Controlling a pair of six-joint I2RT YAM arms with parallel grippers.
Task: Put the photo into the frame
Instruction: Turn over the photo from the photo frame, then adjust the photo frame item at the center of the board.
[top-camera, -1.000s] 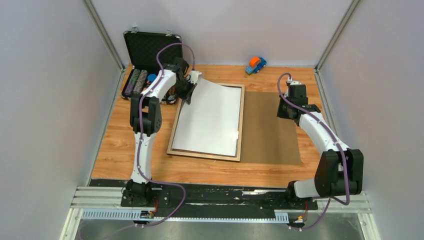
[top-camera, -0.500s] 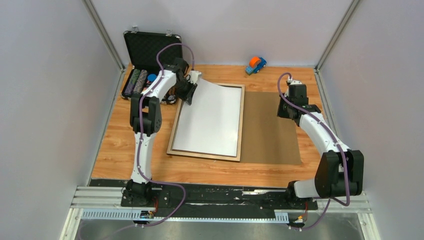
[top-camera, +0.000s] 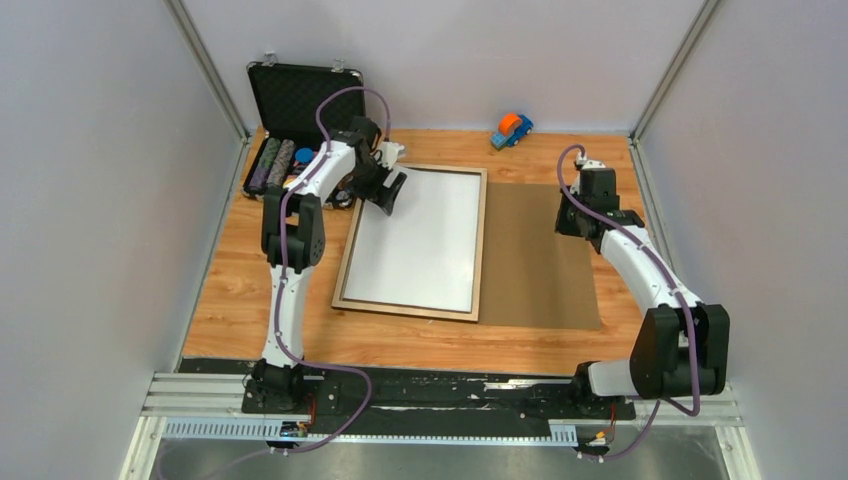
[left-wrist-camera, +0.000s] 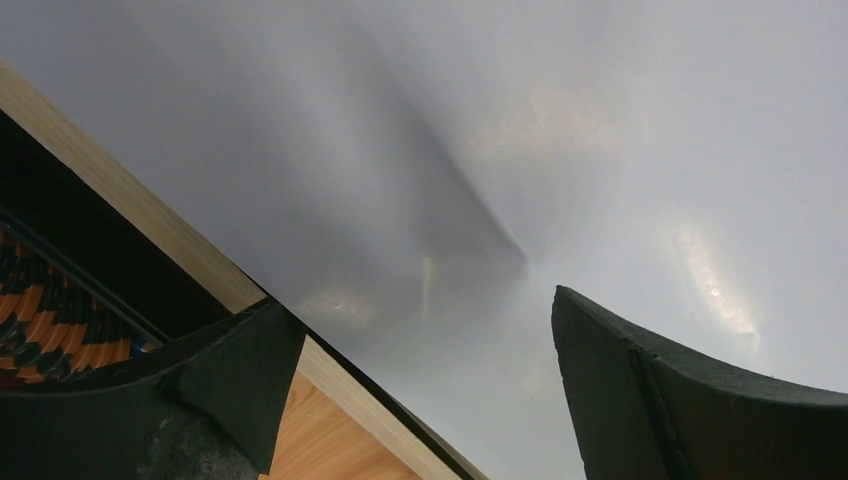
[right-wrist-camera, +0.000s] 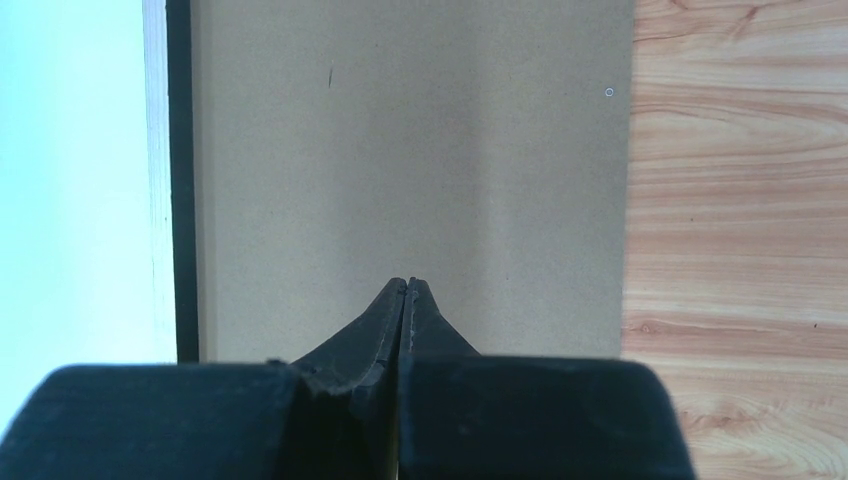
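The photo lies flat inside the frame, plain white face up. The frame's pale wood rim surrounds it on the table. My left gripper hangs open over the frame's far left corner. In the left wrist view its jaws stand wide apart with nothing between them, above the photo and the frame's rim. My right gripper is shut on nothing. Its closed tips hover over the brown backing board, with the frame's dark edge to their left.
The brown backing board lies right of the frame, touching it. An open black chip case stands at the far left, close to the left arm. A small toy car sits by the back wall.
My left gripper has opened and let go of the photo's far left corner. That lifted, curled corner has dropped flat into the frame. The right arm has not moved.
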